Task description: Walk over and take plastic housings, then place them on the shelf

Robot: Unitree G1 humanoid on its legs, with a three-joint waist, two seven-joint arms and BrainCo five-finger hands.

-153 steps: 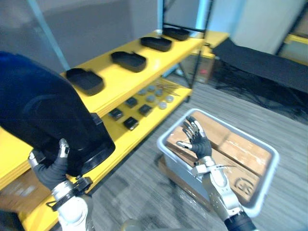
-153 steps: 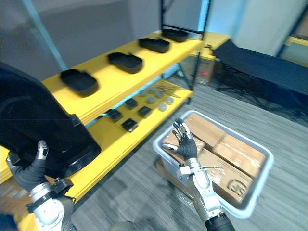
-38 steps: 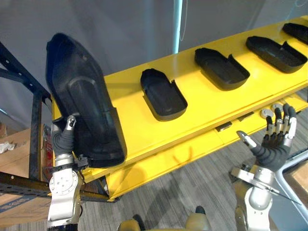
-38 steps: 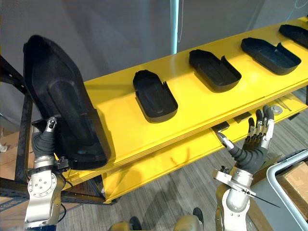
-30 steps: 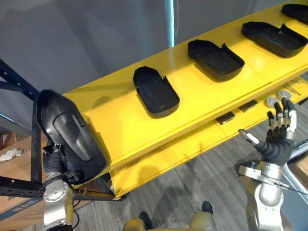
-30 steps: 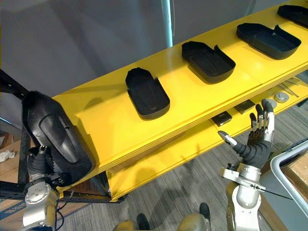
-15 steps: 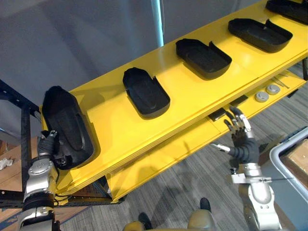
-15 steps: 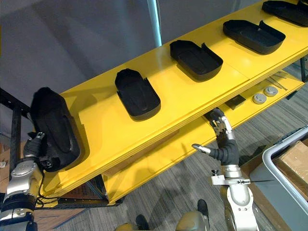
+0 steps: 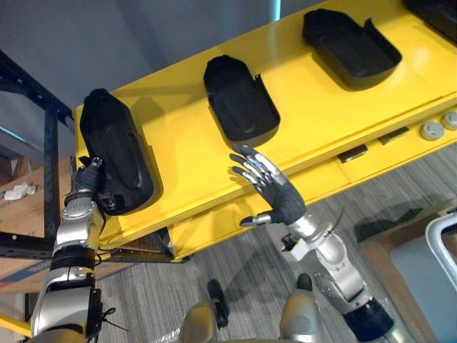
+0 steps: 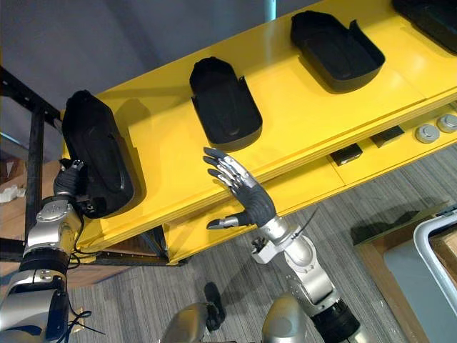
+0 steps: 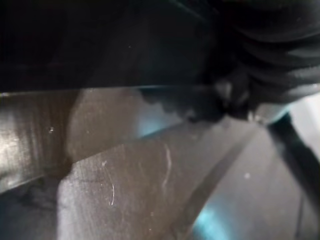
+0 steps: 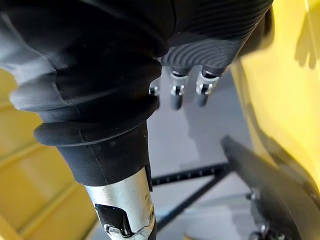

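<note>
A large black plastic housing lies at the far left end of the yellow shelf, its near end reaching the front edge. My left hand grips that near end, thumb against the rim and fingers tucked under it. Three more black housings lie further right on the same shelf top. My right hand hovers open in front of the shelf's edge, fingers spread, holding nothing. In the right wrist view its fingers hang straight beside the yellow shelf.
A lower yellow shelf carries small dark blocks and round grey discs. A black metal rack frame stands just left of the shelf. A grey bin's corner shows at the lower right. A grey wall backs the shelf.
The camera has swung. The held housing has come down from upright to lying on the shelf's left end. My right hand has moved left, up to the shelf's front edge.
</note>
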